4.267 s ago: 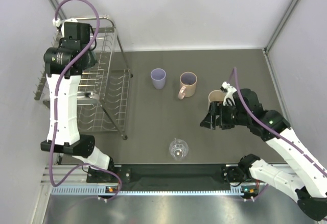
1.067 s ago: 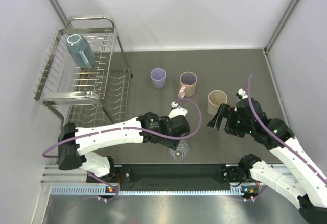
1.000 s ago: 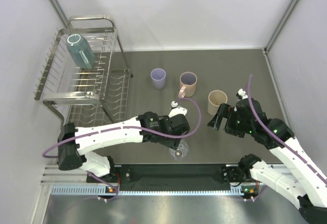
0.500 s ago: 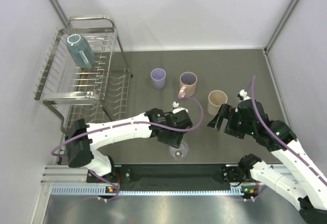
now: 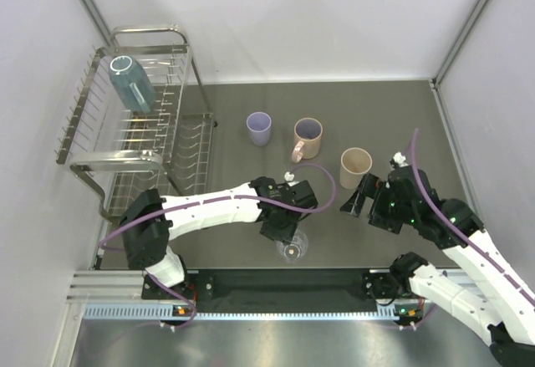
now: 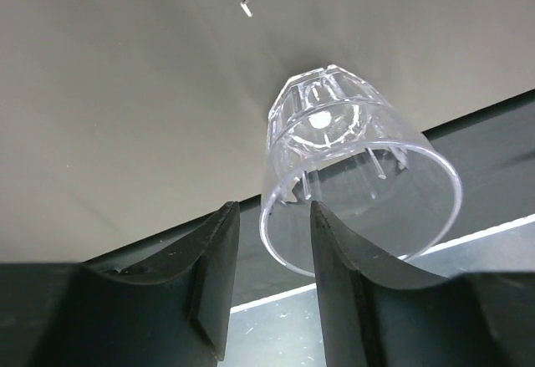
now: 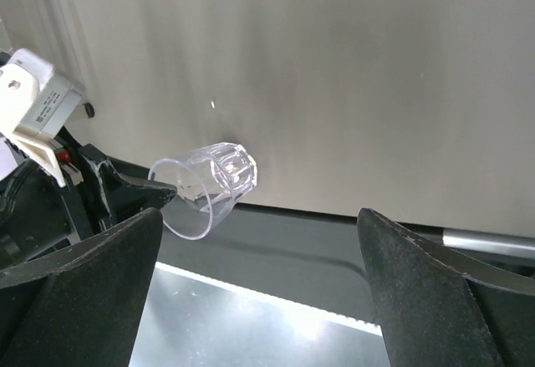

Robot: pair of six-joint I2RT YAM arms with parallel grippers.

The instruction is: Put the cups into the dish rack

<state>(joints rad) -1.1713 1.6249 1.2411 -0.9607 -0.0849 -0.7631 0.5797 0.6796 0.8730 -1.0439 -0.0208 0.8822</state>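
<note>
The clear glass (image 5: 292, 247) stands at the table's near edge. My left gripper (image 5: 286, 233) is right over its far-left rim. In the left wrist view the glass (image 6: 359, 166) has its rim wall between the left gripper's (image 6: 274, 211) jaws, which are part open with gaps on both sides. My right gripper (image 5: 356, 198) hangs wide open just near of the beige tumbler (image 5: 355, 163), holding nothing. The right wrist view shows the glass (image 7: 207, 186) ahead of the right gripper (image 7: 259, 216). The lavender tumbler (image 5: 259, 128) and pink mug (image 5: 308, 138) stand mid-table. A teal-blue cup (image 5: 129, 83) lies in the dish rack (image 5: 117, 160).
The dish rack fills the table's left side, and its tall chrome frame rises above the wire tines. Walls close in on the left, back and right. A black strip and metal rail (image 5: 284, 285) run along the near edge just in front of the glass.
My left arm has swung from the rack down to the clear glass, and over the last second its jaws have narrowed around the rim. The right arm has barely moved.
</note>
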